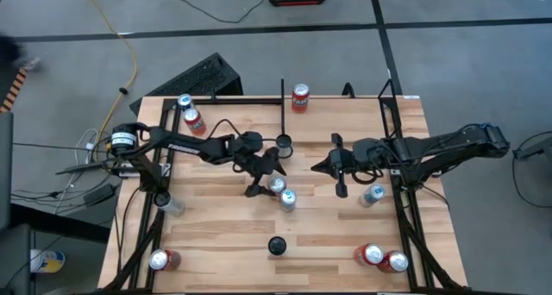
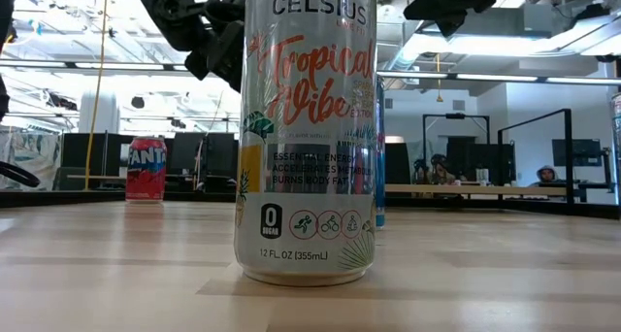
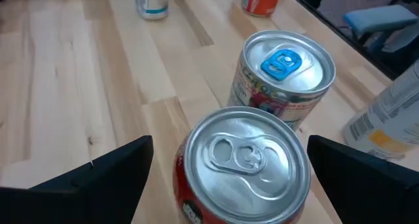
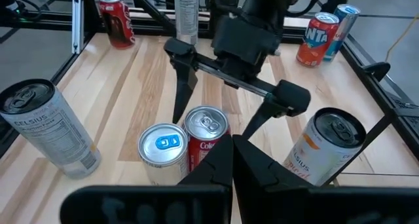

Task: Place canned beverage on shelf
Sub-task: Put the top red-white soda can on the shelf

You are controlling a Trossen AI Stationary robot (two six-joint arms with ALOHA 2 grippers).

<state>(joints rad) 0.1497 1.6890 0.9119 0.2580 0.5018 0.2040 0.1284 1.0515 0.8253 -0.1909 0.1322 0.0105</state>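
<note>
The red can (image 3: 245, 168) sits mid-counter, upright, looks like a Coke from the partial "Col" lettering, and it's touching a silver can with a blue tab (image 3: 283, 76). The left hand (image 1: 263, 176) hangs right over the red one with its fingers (image 4: 182, 73) spread wide to either side, not touching it, so it's released and empty. The right hand (image 1: 338, 167) hovers nearby toward the right side of the counter (image 1: 216, 217), fingers pressed together, holding nothing.

The shelf (image 1: 336, 114) is the wood bay along the far edge, next to the black divider bar (image 1: 282, 109), with one red can (image 1: 299, 97) standing at its far rim.

Closest to the low camera is a tall Celsius can (image 2: 308, 128), reading "Tropical Vibe", "0 sugar" and "12 FL. OZ (355mL)". A red Fanta can (image 2: 147, 168) stands farther back on the left.
</note>
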